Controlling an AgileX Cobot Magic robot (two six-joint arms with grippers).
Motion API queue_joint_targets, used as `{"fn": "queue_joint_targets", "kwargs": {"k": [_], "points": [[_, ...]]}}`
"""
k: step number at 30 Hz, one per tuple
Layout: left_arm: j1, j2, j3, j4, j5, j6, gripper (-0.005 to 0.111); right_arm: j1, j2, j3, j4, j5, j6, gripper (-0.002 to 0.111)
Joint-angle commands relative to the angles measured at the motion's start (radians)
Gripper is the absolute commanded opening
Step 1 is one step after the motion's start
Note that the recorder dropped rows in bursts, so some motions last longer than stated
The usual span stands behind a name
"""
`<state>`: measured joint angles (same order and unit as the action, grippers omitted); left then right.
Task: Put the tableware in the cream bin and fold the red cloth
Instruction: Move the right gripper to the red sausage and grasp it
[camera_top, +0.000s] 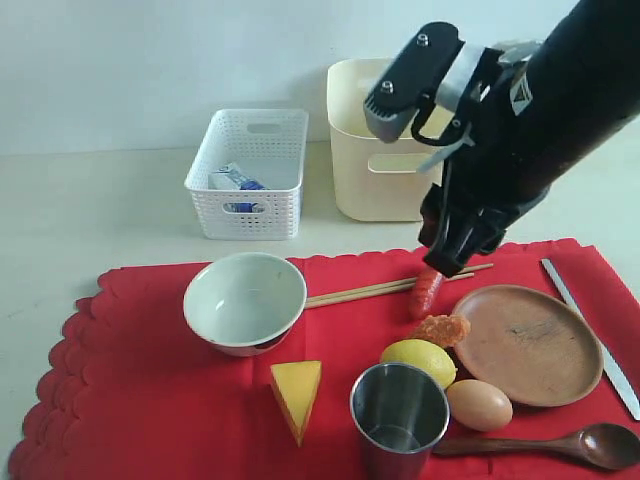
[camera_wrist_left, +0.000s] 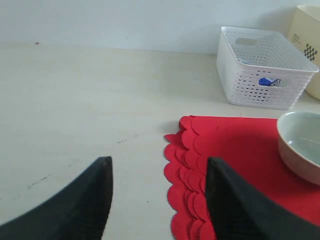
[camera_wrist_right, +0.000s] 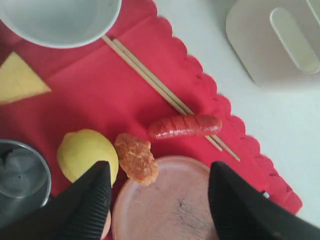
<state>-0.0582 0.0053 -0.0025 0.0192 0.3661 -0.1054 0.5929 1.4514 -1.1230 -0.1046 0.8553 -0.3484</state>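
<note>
The red cloth (camera_top: 150, 400) lies flat and carries the bowl (camera_top: 245, 300), chopsticks (camera_top: 360, 292), brown plate (camera_top: 525, 343), steel cup (camera_top: 398, 415), knife (camera_top: 590, 330) and wooden spoon (camera_top: 560, 445). The cream bin (camera_top: 375, 140) stands behind the cloth. My right gripper (camera_top: 450, 262) hangs open above the plate (camera_wrist_right: 170, 205) with nothing between its fingers (camera_wrist_right: 160, 200). My left gripper (camera_wrist_left: 157, 200) is open and empty, well above the bare table, pointing toward the cloth's scalloped edge (camera_wrist_left: 187, 165); the bowl (camera_wrist_left: 302, 145) is just beyond. The exterior view does not show the left gripper.
Food lies among the tableware: a sausage (camera_top: 427, 290) across the chopstick tips, a fried piece (camera_top: 440, 328), a lemon (camera_top: 418, 360), an egg (camera_top: 478, 404) and a cheese wedge (camera_top: 296, 393). A white perforated basket (camera_top: 250, 170) holding a carton (camera_top: 235, 180) stands left of the bin.
</note>
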Motion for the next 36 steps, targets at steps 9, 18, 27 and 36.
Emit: {"fn": "queue_joint_targets", "kwargs": {"k": [9, 18, 27, 36], "points": [[0.002, -0.005, 0.003, -0.003, -0.010, -0.005, 0.054, -0.096, 0.166, 0.016, -0.132, -0.163, 0.528, 0.056], [0.002, -0.005, 0.003, -0.003, -0.010, -0.005, 0.054, -0.119, 0.390, 0.011, -0.137, -0.294, 0.753, 0.055], [0.002, -0.005, 0.003, -0.003, -0.010, -0.005, 0.054, -0.119, 0.520, 0.008, -0.289, -0.382, 1.057, 0.055], [0.002, -0.005, 0.003, -0.003, -0.010, -0.003, 0.054, -0.119, 0.552, 0.008, -0.329, -0.433, 1.120, 0.034]]}}
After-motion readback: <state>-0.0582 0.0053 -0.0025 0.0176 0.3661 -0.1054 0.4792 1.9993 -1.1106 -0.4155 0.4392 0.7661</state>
